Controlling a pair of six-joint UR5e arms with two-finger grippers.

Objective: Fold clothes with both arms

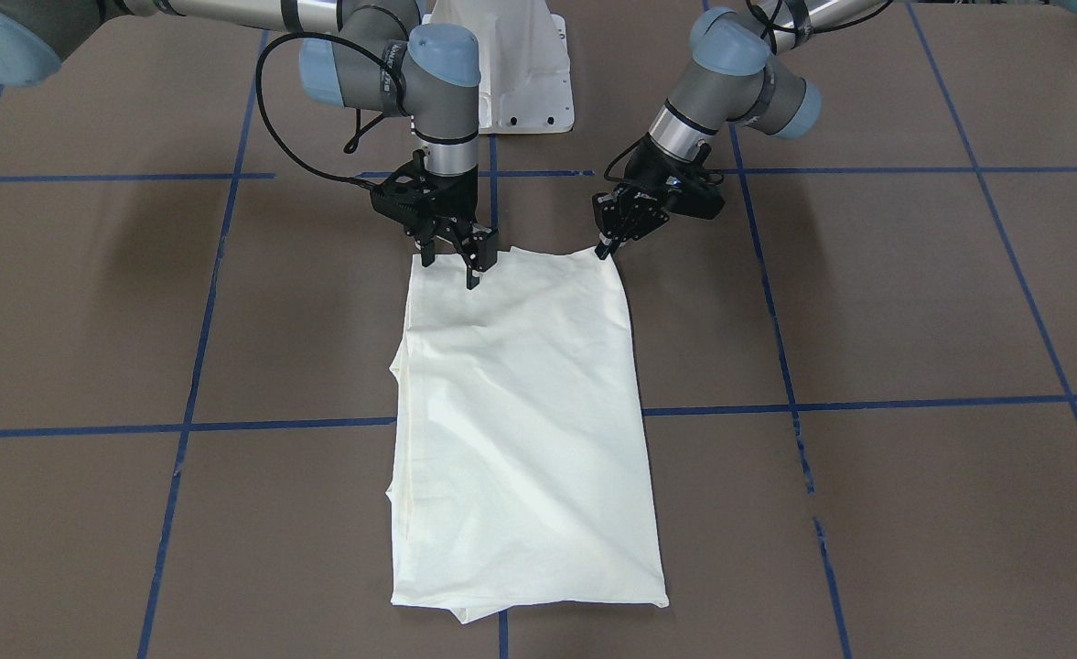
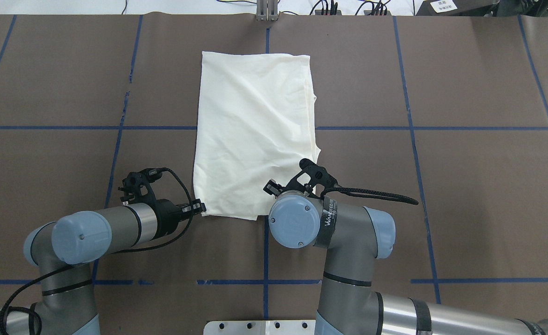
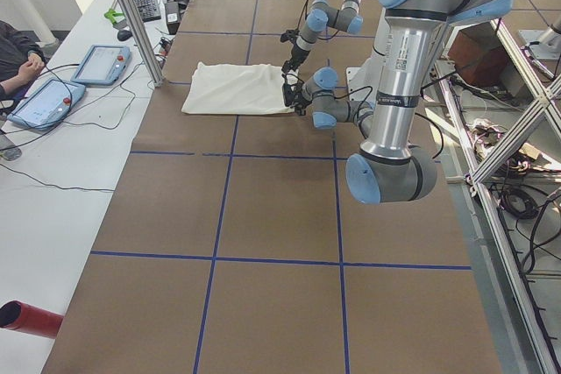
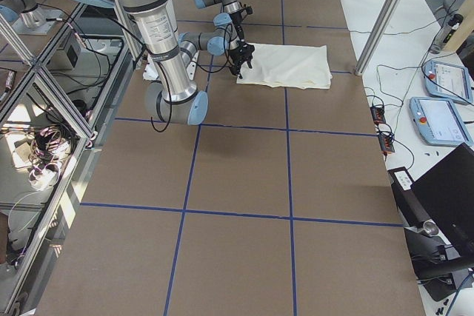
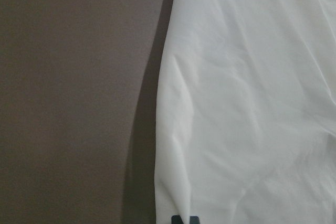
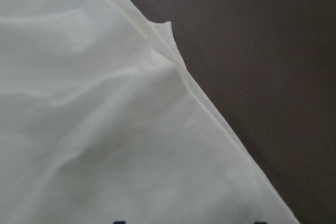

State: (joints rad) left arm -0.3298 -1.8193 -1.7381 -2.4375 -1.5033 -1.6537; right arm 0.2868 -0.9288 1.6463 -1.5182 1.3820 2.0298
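table (image 1: 913,293): brown, blue tape grid (image 1: 867,402) | on it: 1 folded cream shirt (image 1: 520,430) | white base plate (image 1: 538,114)

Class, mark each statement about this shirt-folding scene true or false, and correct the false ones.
1. The shirt shows only plain cream fabric. True.
2. The left end effector and the right end effector are both at the shirt's edge nearest the robot. True.
3. The right end effector is shut. False: it is open over the shirt.
4. The shirt's sleeves are spread out sideways. False: it is folded into a narrow rectangle with no sleeve sticking out.
5. The shirt lies across a blue tape line. True.
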